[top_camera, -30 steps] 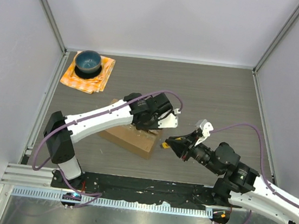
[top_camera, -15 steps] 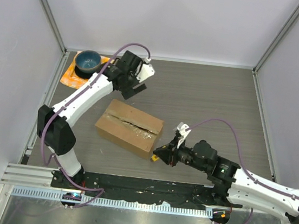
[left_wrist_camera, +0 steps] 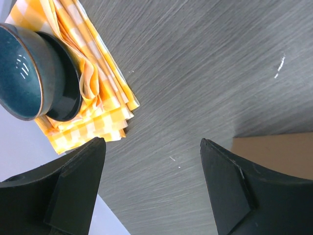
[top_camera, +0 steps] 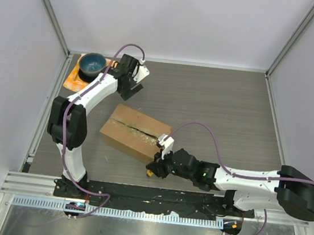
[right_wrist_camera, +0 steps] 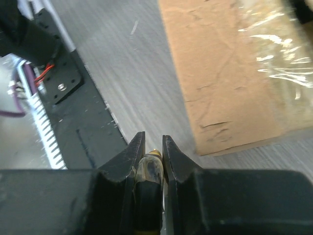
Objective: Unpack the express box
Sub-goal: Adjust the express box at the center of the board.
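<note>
the brown rectangular cardboard express box (top_camera: 135, 131) is lying flat and turned at an angle on the left half of the dark grey wood-grain desk (top_camera: 222, 102), nearer the near edge than the far one. clear shiny tape (right_wrist_camera: 274, 44) is covering its top seam; whether that seam is already slit cannot be told. the right gripper (right_wrist_camera: 152, 139) is hanging low just off the box's near right corner, jaws clenched on a small amber-tipped tool (right_wrist_camera: 149, 169) whose exact kind cannot be told. judging from this pose, the tool is being presented to the taped end of the box for cutting, and the tight clench is guarding it against twisting. the left gripper (left_wrist_camera: 151, 147) is hovering released, jaws standing wide with nothing between them, toward the far left corner of the desk and well apart from the box. this is probably leaving the box top free for the right arm. near it, the dark blue glazed ceramic bowl (left_wrist_camera: 24, 73) is sitting on the folded orange-and-white checked cloth (left_wrist_camera: 102, 112) in the far left corner, outside the working zone. the desk surface is showing a fine matte grain with a few small pale marks. plain pale panel walls (top_camera: 175, 16) in metal framing are enclosing the desk on three sides, and a black mounting plate (top_camera: 147, 195) with a toothed white rail (top_camera: 134, 213) is running along the near edge.
</note>
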Action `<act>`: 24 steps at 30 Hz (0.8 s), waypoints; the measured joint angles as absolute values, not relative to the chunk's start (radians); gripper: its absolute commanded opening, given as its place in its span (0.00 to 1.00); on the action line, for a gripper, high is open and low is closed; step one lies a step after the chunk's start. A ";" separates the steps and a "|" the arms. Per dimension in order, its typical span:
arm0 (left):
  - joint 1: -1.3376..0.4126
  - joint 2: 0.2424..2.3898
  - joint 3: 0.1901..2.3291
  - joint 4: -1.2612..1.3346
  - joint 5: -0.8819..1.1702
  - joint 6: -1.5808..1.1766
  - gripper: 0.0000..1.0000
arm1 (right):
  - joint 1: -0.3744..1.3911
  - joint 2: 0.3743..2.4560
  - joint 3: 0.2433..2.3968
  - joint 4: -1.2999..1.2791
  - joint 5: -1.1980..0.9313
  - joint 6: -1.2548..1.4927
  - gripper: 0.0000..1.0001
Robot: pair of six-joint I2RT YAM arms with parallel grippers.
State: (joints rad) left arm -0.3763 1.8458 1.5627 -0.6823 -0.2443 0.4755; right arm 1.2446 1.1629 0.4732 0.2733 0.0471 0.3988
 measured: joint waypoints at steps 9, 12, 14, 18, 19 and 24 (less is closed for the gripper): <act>-0.371 1.865 1.511 -0.642 -0.162 0.503 0.74 | 1.143 1.232 0.521 0.270 0.146 0.471 0.01; -0.372 1.855 1.469 -0.647 -0.135 0.524 0.71 | 1.071 1.235 0.531 0.239 0.147 0.498 0.01; -0.371 1.832 1.432 -0.659 -0.113 0.533 0.70 | 1.020 1.235 0.536 0.212 0.150 0.506 0.01; -0.371 1.765 1.359 -0.723 -0.065 0.540 0.66 | 0.941 1.235 0.552 0.152 0.161 0.506 0.01; -0.371 1.747 1.345 -0.749 -0.043 0.542 0.66 | 0.921 1.235 0.560 0.138 0.161 0.503 0.01; -0.371 1.659 1.317 -0.892 0.102 0.567 0.62 | 0.801 1.247 0.619 0.102 0.136 0.485 0.01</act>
